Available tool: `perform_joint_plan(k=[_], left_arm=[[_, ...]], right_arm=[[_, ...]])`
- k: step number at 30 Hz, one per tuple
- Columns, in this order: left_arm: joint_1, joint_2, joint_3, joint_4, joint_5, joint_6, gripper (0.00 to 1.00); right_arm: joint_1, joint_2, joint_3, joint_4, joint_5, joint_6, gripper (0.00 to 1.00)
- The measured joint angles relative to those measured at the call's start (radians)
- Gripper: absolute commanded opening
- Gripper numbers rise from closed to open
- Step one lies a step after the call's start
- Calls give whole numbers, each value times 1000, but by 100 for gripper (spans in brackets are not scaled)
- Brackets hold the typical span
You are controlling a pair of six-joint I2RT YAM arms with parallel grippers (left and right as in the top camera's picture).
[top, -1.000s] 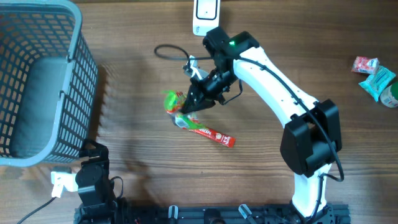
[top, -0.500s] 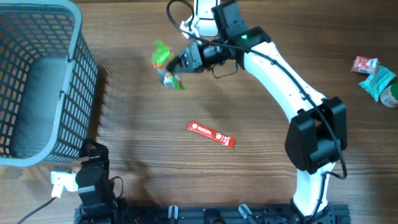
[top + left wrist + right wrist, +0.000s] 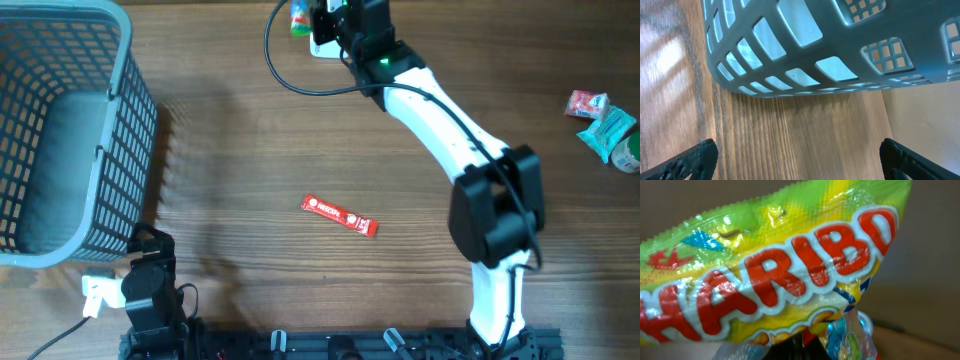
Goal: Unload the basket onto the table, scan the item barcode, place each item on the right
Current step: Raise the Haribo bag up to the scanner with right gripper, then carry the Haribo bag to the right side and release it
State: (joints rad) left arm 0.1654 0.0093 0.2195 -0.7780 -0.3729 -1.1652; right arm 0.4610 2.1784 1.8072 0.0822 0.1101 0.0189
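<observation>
Green and yellow foil showed at the top edge of the overhead view: the sweet bag (image 3: 299, 17) hung in the air off the table (image 3: 250, 150), pinched in the right gripper (image 3: 318, 20), whose jaws were clenched on it. The arm reached far across, bringing the bag just beside the white scanner (image 3: 320, 44), while a dark cable (image 3: 285, 80) looped from the arm. A red bar (image 3: 340, 216) lay alone mid-table, a few packets (image 3: 605, 125) sat at the right edge, and the grey basket (image 3: 130, 110) stood at the left.

From the left wrist, only the basket's mesh wall (image 3: 805, 50) and bare wood were seen. The left gripper (image 3: 800, 162) stood spread wide and held nothing, parked near the basket's corner.

From the right wrist, the bag (image 3: 775, 270) filled the frame with its printed brand face toward the camera. No barcode was visible on that side.

By my reading, the step in hand was presenting the bag to the scanner. The next move probably called for setting the bag down at the right edge, near the other packets.
</observation>
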Motion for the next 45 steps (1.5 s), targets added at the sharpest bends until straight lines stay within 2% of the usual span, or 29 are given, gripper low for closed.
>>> perform_joint_plan(k=[3,7,14,17,20,24,27,30,34,35,36,37,42,45], left_arm=[[0,0,0,0,0,0,100],[0,0,0,0,0,0,100],[0,0,0,0,0,0,100],[0,0,0,0,0,0,100],[0,0,0,0,0,0,100],[0,0,0,0,0,0,100],[0,0,0,-1,0,0,100],[0,0,0,0,0,0,100],[0,0,0,0,0,0,100],[0,0,0,0,0,0,100],[0,0,0,0,0,0,100],[0,0,0,0,0,0,100],[0,0,0,0,0,0,100],[0,0,0,0,0,0,100]], right_arm=[[-1,98,0,160,97,-55,5],[-5,222,0,292,183,-92,5],[-36,296,52,295,234,-42,4],[-53,296,110,232,299,-20,4],[-59,295,212,-21,443,-37,4],[-78,247,234,-350,623,-50,4],[-153,190,245,-692,702,39,4],[-318,163,251,-1002,631,204,4],[-565,163,250,-1130,441,297,4],[-604,163,250,-1141,430,303,12],[-654,163,250,-1162,417,314,78],[-683,163,250,-1176,413,317,100],[-713,134,251,-1257,389,320,100],[-660,19,253,-1283,300,314,100]])
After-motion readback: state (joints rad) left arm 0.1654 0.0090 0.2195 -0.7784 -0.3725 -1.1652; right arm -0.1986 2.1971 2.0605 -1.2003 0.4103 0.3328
